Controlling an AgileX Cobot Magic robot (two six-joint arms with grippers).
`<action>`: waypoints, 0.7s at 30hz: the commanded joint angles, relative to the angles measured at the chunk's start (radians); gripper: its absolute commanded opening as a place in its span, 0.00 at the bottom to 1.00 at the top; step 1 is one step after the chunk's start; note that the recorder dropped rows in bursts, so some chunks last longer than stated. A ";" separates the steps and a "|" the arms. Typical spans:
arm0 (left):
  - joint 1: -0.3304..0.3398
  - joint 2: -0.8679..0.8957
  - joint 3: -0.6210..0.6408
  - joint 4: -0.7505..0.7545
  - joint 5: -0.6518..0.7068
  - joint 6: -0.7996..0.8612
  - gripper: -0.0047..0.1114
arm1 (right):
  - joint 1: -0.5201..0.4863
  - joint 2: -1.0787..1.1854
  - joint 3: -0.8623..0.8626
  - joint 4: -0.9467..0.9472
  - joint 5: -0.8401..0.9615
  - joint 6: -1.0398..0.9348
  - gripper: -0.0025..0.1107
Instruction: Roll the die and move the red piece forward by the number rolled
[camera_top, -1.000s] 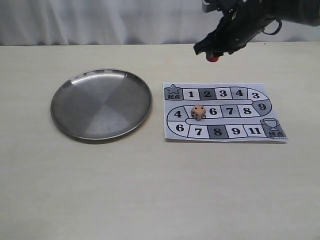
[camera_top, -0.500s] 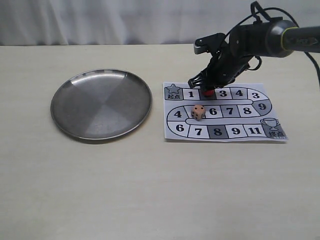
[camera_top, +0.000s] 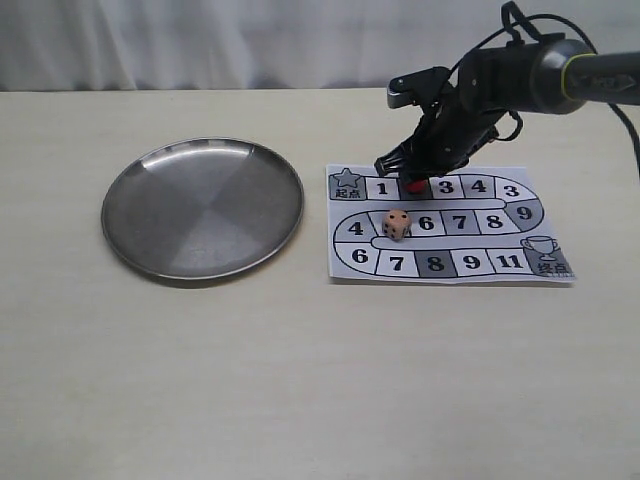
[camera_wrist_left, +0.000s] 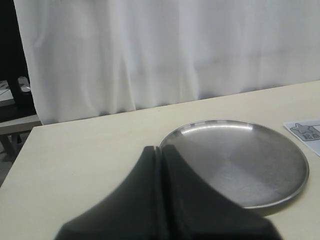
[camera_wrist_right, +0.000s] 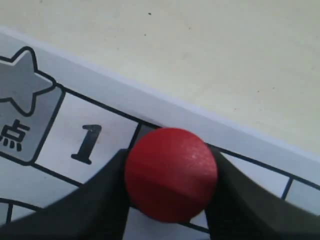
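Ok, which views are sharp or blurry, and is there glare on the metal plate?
Exterior view: sharp overall, only a soft sheen on the plate. Left wrist view: the left gripper is a dark blurred mass; plate rim catches a bright highlight. Right wrist view: red piece slightly soft, right gripper's fingers blurred beside it.

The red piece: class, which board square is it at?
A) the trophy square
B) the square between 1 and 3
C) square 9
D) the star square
B: the red piece, clamped in the right gripper, is just past square 1, before square 3.
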 joint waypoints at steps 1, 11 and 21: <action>-0.002 -0.001 0.002 -0.004 -0.009 -0.001 0.04 | 0.003 0.015 0.010 0.010 0.082 0.001 0.06; -0.002 -0.001 0.002 -0.004 -0.009 -0.001 0.04 | 0.003 0.015 0.010 -0.043 0.101 0.084 0.30; -0.002 -0.001 0.002 -0.004 -0.009 -0.001 0.04 | 0.003 -0.147 0.003 -0.009 0.065 0.088 0.68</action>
